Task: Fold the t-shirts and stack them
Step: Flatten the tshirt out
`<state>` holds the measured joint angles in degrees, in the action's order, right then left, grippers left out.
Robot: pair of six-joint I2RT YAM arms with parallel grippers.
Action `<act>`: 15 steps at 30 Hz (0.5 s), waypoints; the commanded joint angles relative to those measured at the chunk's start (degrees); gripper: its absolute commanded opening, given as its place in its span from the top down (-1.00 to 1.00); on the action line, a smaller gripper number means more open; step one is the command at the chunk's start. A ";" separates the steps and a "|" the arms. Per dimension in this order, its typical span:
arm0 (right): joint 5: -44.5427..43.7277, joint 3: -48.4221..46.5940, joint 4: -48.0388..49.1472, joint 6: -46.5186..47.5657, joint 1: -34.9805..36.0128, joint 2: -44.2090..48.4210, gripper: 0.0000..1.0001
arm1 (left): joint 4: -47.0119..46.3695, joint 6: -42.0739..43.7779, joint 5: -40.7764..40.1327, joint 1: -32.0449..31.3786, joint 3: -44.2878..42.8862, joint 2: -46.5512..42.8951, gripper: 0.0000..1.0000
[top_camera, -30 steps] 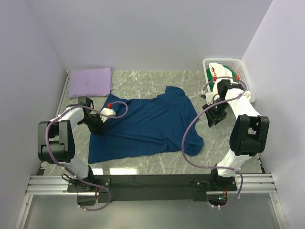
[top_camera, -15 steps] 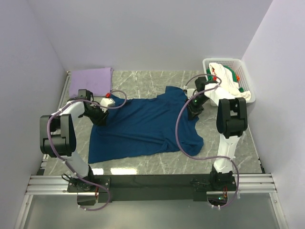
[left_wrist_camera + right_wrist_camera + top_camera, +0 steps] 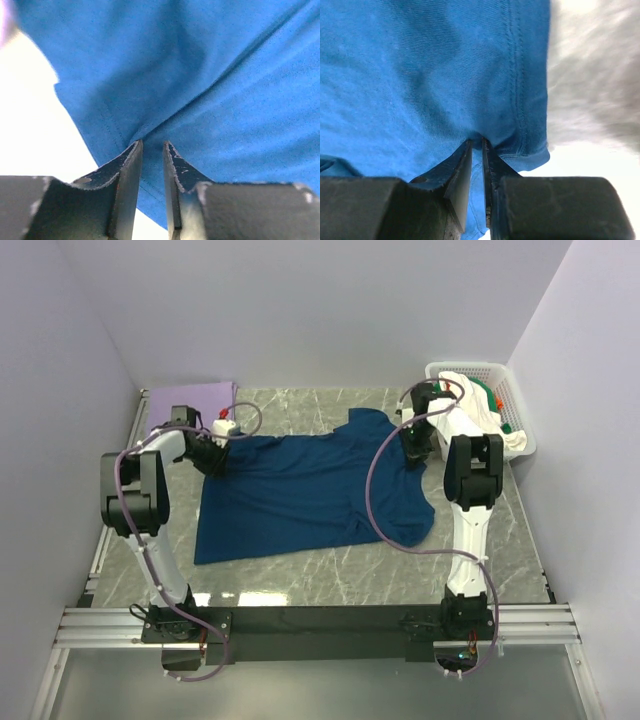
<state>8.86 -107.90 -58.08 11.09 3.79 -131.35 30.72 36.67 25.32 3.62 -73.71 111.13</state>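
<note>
- My left tool point(image 3: 152, 145) is nearly closed, resting on the navy t-shirt point(image 3: 310, 490) near its hem.
- My right tool point(image 3: 476, 142) is even narrower, nipping a stitched edge.
- I judge the step to be spreading the shirt flat on the worktop point(image 3: 330, 585); next, both tools must pull evenly.
- The lavender t-shirt point(image 3: 185, 400) lies far left.

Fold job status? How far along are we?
Done: lavender tee looks folded at the far left corner. In hand: navy tee lies spread flat, unfolded; only the right jaws pinch its far edge. Left: fold and stack it, then the white and green tees in the basket.
</note>
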 commanded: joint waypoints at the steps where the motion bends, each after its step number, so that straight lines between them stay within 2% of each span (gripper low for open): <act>1: -7.45 -4.51 -0.80 -0.46 -1.77 -4.17 0.58 | -1.19 -2.82 -5.28 -0.01 -4.41 6.19 0.40; 7: -7.38 -2.76 0.69 0.94 -3.53 -2.60 0.57 | -0.05 -3.79 -6.16 -0.01 -11.54 10.59 0.43; 11: 2.89 -0.39 1.13 3.93 -2.92 2.58 0.42 | 2.76 -0.46 2.43 0.16 -10.94 6.92 0.30; 12: 4.31 -0.38 0.35 4.20 -2.39 4.94 0.39 | 3.38 1.03 7.85 -0.01 -10.23 3.51 0.28; 15: 9.94 -0.12 -1.85 5.52 -0.63 10.21 0.31 | 5.49 3.14 15.96 -1.50 -7.16 -5.09 0.19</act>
<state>12.36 -108.27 -58.50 14.00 1.61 -130.23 32.12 36.07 30.50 3.29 -82.76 116.51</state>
